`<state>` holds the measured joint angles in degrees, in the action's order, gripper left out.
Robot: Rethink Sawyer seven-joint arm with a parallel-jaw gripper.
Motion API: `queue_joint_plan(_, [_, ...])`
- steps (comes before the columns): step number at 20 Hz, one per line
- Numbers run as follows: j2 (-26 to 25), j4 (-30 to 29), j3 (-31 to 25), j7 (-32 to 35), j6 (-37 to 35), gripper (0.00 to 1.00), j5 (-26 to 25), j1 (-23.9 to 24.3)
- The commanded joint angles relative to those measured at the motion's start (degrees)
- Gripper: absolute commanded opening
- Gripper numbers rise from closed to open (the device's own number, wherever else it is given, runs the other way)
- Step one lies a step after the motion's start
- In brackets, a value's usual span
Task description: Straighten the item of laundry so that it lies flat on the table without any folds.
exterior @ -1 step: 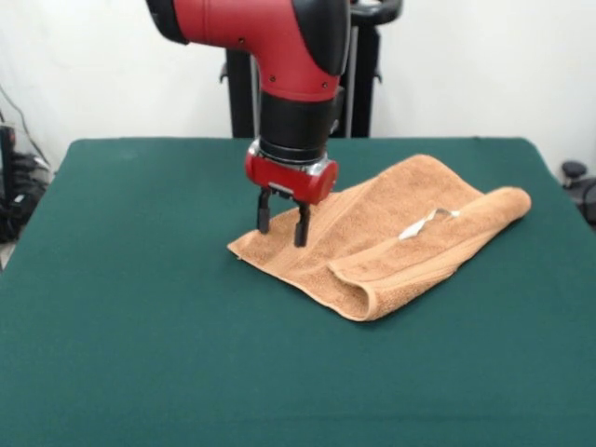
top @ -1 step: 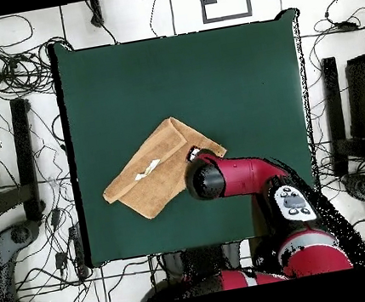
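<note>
The item of laundry [exterior @ -1 step: 391, 237] is an orange-tan towel lying folded over on the green table [exterior @ -1 step: 140, 317], with a doubled flap along its near right side and a small white label [exterior @ -1 step: 424, 222] on top. My gripper [exterior @ -1 step: 282, 223] hangs open just above the towel's left corner, its two dark fingers [exterior @ -1 step: 301, 226] pointing down, nothing between them. In the overhead view the towel [top @ -1 step: 152, 180] lies slanted near the table's middle, and the arm covers part of its lower right edge, hiding the gripper.
Wide bare green cloth [top @ -1 step: 174, 81] surrounds the towel on all sides. Cables and stands [top @ -1 step: 9, 126] crowd the floor beyond the table's edges. The arm's red link [top @ -1 step: 251, 177] reaches in from the bottom right.
</note>
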<state>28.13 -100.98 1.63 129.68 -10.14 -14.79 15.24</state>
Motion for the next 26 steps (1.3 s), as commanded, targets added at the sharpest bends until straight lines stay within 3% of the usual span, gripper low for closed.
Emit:
queue_joint_plan(1, [-4.69,4.27,-5.62,-3.89,-9.76,1.00,-2.02,-1.34])
queue_joint_plan(10, [-2.88,4.38,-0.65,-0.53,-12.10,1.00,-2.43,-4.07])
queue_joint_plan(26, [-7.70,9.74,6.52,4.75,-2.00,1.00,-4.03,-8.63])
